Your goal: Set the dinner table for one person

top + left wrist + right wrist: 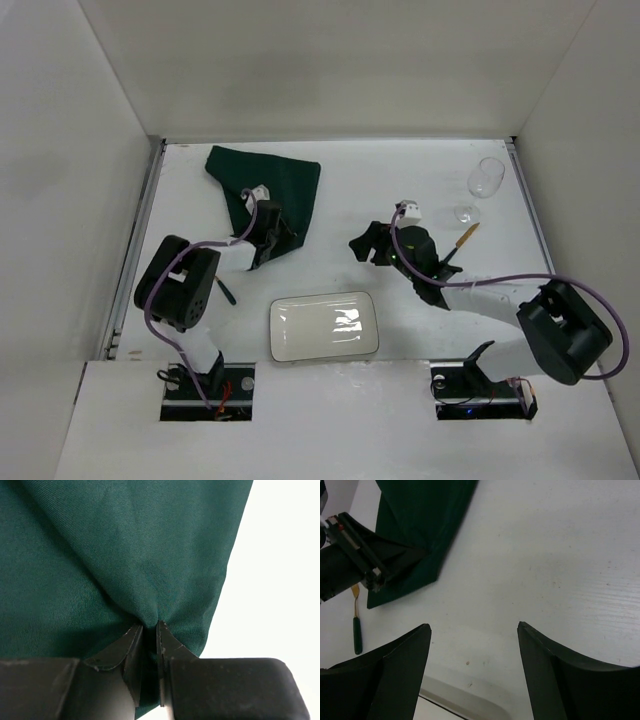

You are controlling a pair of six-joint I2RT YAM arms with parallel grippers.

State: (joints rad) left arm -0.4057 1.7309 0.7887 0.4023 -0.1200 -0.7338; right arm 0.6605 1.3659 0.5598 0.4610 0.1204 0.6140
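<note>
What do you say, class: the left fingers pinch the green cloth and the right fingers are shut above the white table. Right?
No. The right wrist view shows the right fingers open above the white table. The left fingers do pinch the green cloth.

Bright, even overhead light; soft shadows.
Glare patch on white plate (346, 321); dinner table (280, 580) nearly blown out in left wrist view; green cloth (125, 555) sharp; left gripper (150, 630) slightly soft, probably too close; right gripper (473, 625) dark, underexposed.
</note>
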